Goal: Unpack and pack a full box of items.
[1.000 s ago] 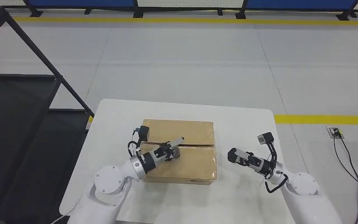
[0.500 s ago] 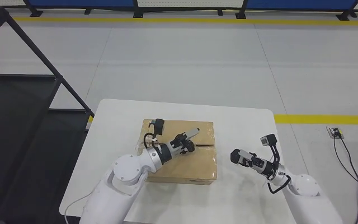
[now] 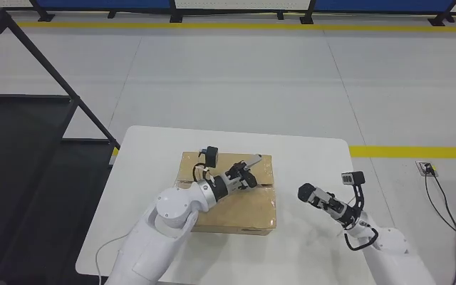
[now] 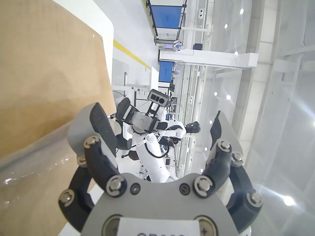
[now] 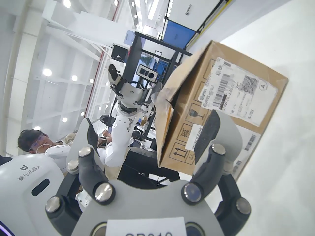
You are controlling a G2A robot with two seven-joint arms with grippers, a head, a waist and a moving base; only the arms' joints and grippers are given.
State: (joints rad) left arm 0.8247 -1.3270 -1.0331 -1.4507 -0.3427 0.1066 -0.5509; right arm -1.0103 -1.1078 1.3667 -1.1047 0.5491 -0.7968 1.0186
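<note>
A brown cardboard box stands in the middle of the white table. In the right wrist view its labelled side faces me and one top flap is tilted up, with clear tape hanging at its edge. My left gripper is over the box top near the middle seam, open, with one finger against the raised flap. My right gripper hangs open and empty to the right of the box, a short way off it; its fingers frame the box side.
A black metal frame stands off the table's left side. Bare tabletop lies to the left of the box, behind it and to its right around the right gripper. The box's contents are hidden.
My left gripper has moved along the box top toward the far right. The right gripper has drawn back slightly to the right.
</note>
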